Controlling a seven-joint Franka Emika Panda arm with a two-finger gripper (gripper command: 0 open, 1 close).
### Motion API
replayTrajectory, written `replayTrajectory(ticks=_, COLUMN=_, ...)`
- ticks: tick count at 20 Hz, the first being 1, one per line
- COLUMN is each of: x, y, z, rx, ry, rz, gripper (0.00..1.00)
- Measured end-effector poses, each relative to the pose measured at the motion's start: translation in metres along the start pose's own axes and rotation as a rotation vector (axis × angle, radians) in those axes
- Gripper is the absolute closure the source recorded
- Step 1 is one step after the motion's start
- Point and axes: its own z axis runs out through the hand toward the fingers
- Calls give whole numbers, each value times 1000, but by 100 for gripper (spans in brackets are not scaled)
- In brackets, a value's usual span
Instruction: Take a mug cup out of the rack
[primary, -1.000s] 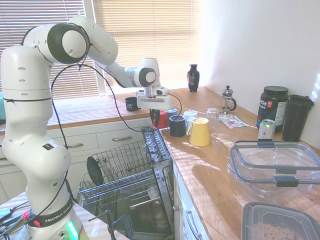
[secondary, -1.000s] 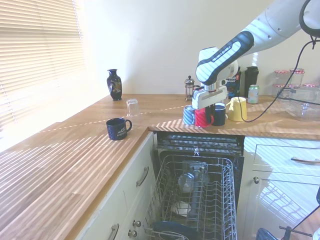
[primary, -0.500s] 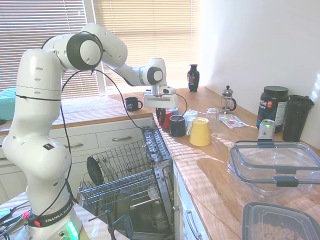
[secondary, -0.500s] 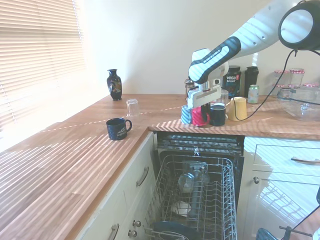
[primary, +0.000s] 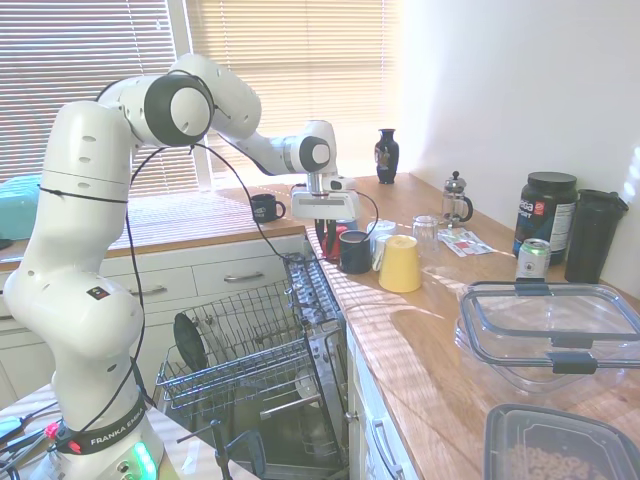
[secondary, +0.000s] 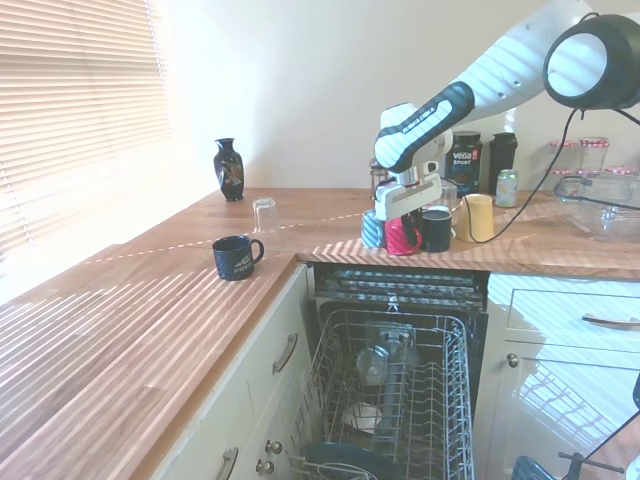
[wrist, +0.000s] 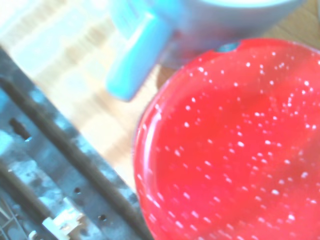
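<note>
The red mug cup (primary: 331, 240) (secondary: 403, 238) is low over the wooden counter's edge, just behind the open dishwasher. I cannot tell whether its base touches the wood. My gripper (primary: 329, 234) (secondary: 401, 226) comes down onto it from above and is shut on its rim. In the wrist view the mug cup (wrist: 230, 150) fills most of the picture, seen from above, speckled with white spots. The rack (primary: 235, 345) (secondary: 400, 400), a grey wire basket, is pulled out below the counter and holds glasses and a dark round item.
A light-blue striped cup (secondary: 373, 230) (wrist: 150, 45) stands right beside the red mug. A dark navy cup (primary: 354, 252) and a yellow cup (primary: 400, 263) stand close by. Further off are a black mug (primary: 264, 208), a vase (primary: 387, 156), a French press (primary: 456, 200) and plastic containers (primary: 548, 325).
The gripper has carried the red mug further back along the counter edge and lower, ending next to the striped cup and dark navy cup.
</note>
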Motion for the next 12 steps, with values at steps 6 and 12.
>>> replayTrajectory(ticks=6, x=0, y=1, z=-16, rx=29, ry=32, rz=3, gripper=0)
replayTrajectory(ticks=12, x=-48, y=27, z=-58, rx=63, ry=91, rz=-4, gripper=0)
